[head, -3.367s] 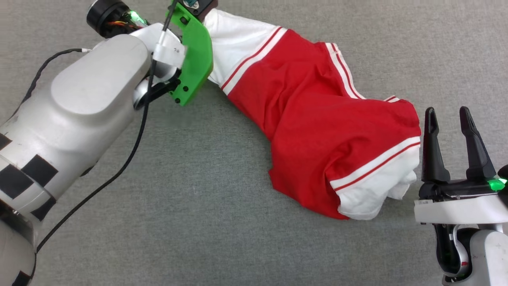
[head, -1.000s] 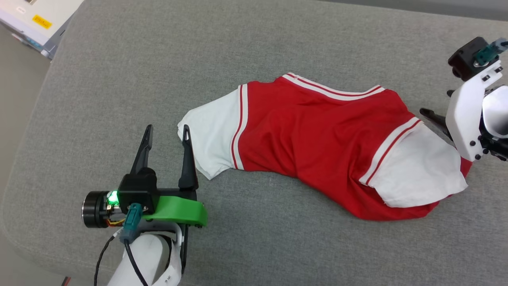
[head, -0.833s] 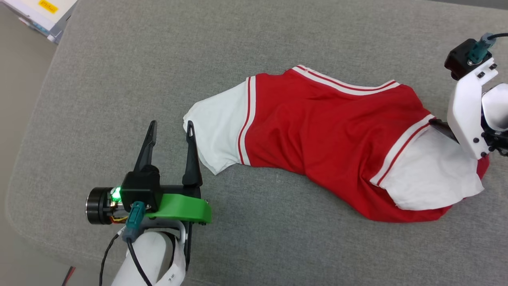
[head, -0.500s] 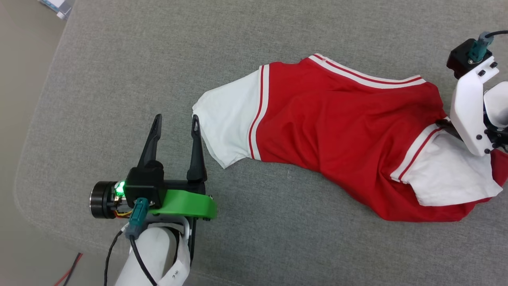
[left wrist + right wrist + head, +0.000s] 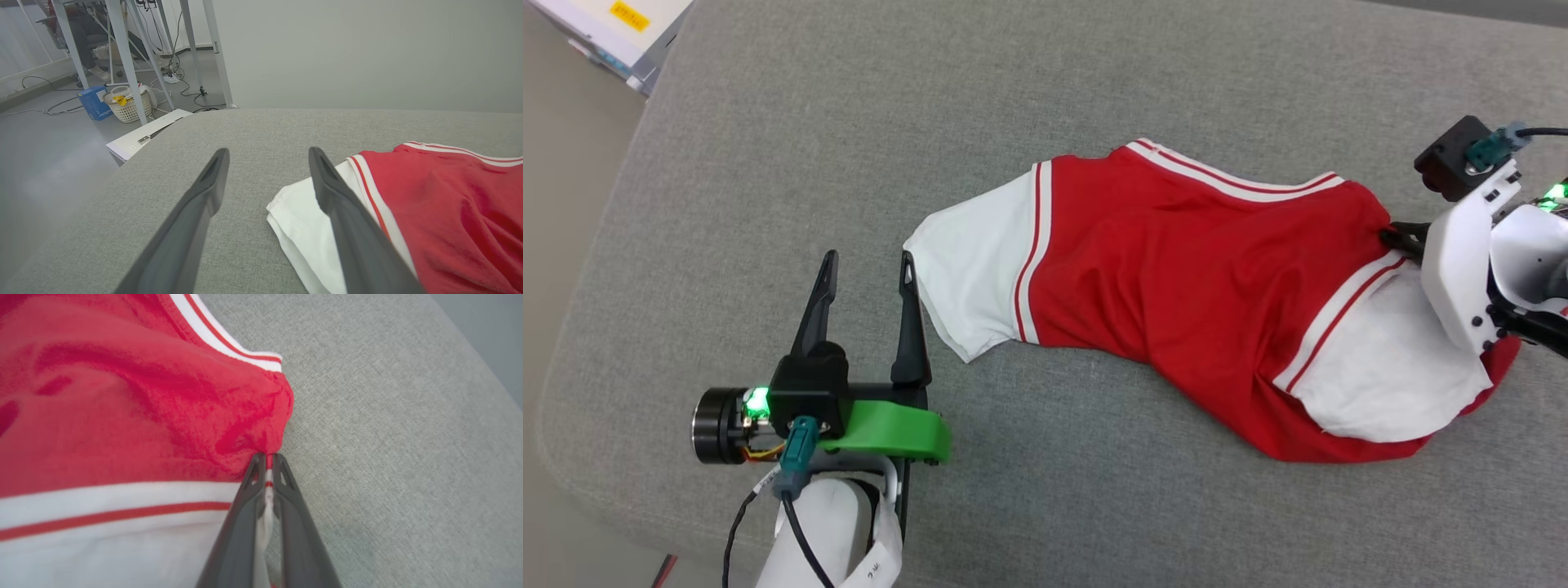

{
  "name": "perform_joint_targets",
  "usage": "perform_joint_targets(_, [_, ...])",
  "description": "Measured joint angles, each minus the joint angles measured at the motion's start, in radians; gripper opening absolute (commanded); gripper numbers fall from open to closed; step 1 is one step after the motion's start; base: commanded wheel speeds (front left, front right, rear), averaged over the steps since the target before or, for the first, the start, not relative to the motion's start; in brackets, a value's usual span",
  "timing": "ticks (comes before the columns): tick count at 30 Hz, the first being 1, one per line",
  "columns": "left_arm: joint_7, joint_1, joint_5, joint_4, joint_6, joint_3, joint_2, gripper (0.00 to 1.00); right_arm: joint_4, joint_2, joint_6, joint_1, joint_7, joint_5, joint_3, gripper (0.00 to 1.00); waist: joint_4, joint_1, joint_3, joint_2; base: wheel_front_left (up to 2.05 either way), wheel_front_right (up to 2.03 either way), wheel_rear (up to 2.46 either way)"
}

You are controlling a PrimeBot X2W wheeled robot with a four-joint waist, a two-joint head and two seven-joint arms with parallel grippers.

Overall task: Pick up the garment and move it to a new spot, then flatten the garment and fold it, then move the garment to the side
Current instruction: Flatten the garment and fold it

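The garment (image 5: 1176, 286), a red jersey with white sleeves and striped trim, lies crumpled across the grey cushion (image 5: 1045, 506). My right gripper (image 5: 267, 459) is shut on the garment (image 5: 122, 396), pinching the fabric at the seam where its right sleeve meets the red body; in the head view it sits at the far right (image 5: 1401, 237). My left gripper (image 5: 866, 269) stands open just left of the garment's left white sleeve (image 5: 968, 265), its right finger close beside the sleeve edge. In the left wrist view the open gripper (image 5: 267, 157) frames bare cushion, with the sleeve (image 5: 302, 220) behind the right finger.
The cushion's rounded edge (image 5: 572, 327) drops to the floor at the left. A white box (image 5: 613, 33) lies off the top-left corner. The left wrist view shows table legs (image 5: 122, 57), a basket (image 5: 126, 108) and a blue box (image 5: 94, 102) on the floor beyond.
My right gripper has closed on the garment at the right sleeve seam; it was open a second ago. The head camera has shifted. The left gripper stays open beside the left sleeve.
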Motion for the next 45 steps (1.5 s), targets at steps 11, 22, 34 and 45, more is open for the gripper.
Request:
perform_joint_targets(11, [0.000, 0.062, 0.021, -0.006, -0.010, 0.029, -0.002, 1.00, -0.238, -0.198, 0.000, 0.156, -0.114, -0.003, -0.172, 0.00, -0.086, 0.0000, -0.074, 0.0000, 0.00, 0.00, 0.00])
perform_joint_targets(22, [0.000, 0.067, 0.030, -0.012, -0.027, 0.020, -0.005, 1.00, -0.311, -0.307, 0.000, 0.294, 0.001, -0.028, -0.493, 0.00, -0.108, 0.0000, -0.067, 0.0000, 0.00, 0.00, 0.00])
perform_joint_targets(34, [0.000, 0.030, 0.023, -0.015, -0.027, -0.009, -0.009, 1.00, -0.159, -0.264, 0.000, 0.187, 0.196, -0.141, -0.605, 0.00, -0.041, 0.0000, 0.013, 0.0000, 0.00, 0.00, 0.00])
perform_joint_targets(45, [0.000, -0.030, -0.014, -0.025, -0.008, -0.044, -0.011, 1.00, 0.094, -0.042, 0.000, -0.099, 0.171, -0.315, -0.454, 0.00, 0.035, 0.0000, 0.123, 0.0000, 0.00, 0.00, 0.00])
